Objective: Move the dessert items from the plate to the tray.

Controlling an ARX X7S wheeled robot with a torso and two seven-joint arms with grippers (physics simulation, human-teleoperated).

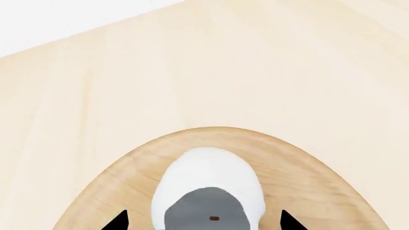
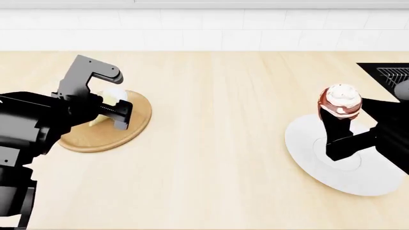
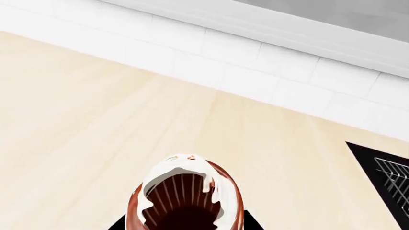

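Cupcake (image 2: pixel 340 101) sitting clamped in right gripper (image 2: pixel 338 125) above plate (image 2: pixel 307 148) nearing right edge; left gripper (image 2: pixel 110 108) gripping ice-cream cone (image 2: pixel 114 97) over disc (image 2: pixel 137 127)

The white scoop (image 1: pixel 208 179) of the cone lies on the round tan disc (image 1: pixel 307 175), between the two dark fingertips (image 1: pixel 118 221) of the left gripper (image 1: pixel 204 223), and the pale wooden counter (image 1: pixel 191 72) is around it.

The desk (image 2: pixel 217 143) is pale, matt, smooth-grained wood. The round disc (image 2: pixel 96 139) is tan wood with a soft sheen. The plate (image 2: pixel 319 163) looks smooth, matt grey-white. The cupcake (image 2: pixel 340 101) has glossy frosting and a ribbed wrapper. The fingers (image 2: pixel 121 120) are matt black.
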